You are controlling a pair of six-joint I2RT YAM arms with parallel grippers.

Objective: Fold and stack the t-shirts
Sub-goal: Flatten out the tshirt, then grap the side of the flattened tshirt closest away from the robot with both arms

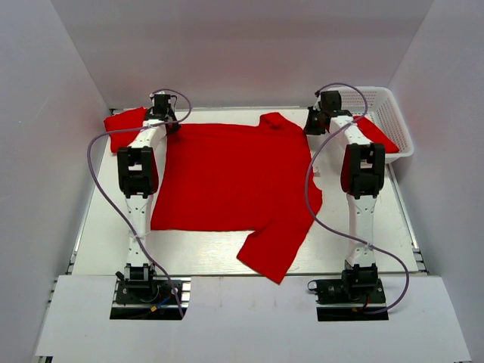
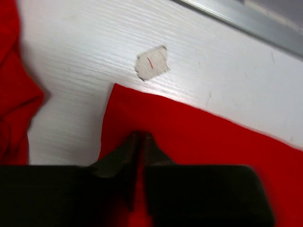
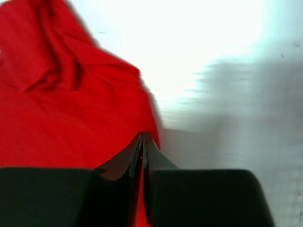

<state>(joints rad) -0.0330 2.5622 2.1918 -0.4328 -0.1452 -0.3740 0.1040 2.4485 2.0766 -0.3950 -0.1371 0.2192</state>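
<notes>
Between my two arms, seen from above, a red t-shirt [image 1: 227, 178] lies spread flat on the white counter [image 1: 212, 253], with one sleeve trailing toward the near edge. My left fingers [image 1: 172, 123] sit at its far left corner, and my right fingers [image 1: 311, 125] sit just beside its far right edge. A second t-shirt [image 1: 125, 125] lies bunched at the far left of the counter. A third t-shirt [image 1: 376, 132] shows red at the near side of the white basket [image 1: 393, 113], far right.

At my left wrist, the fingers [image 2: 134, 142] stand almost together with only a thin slit between them, right over the corner of the spread t-shirt. Whether they pinch the cloth I cannot tell. Past the corner there is bare counter with a chipped grey patch [image 2: 152, 63], and the second t-shirt lies along the left.

At my right wrist, the fingers [image 3: 147, 149] are likewise nearly pressed together, with a sliver of red in the slit. They sit at the t-shirt's edge — pinching it or not, I cannot tell. The cloth rumples away to the left, and the counter to the right is blurred.
</notes>
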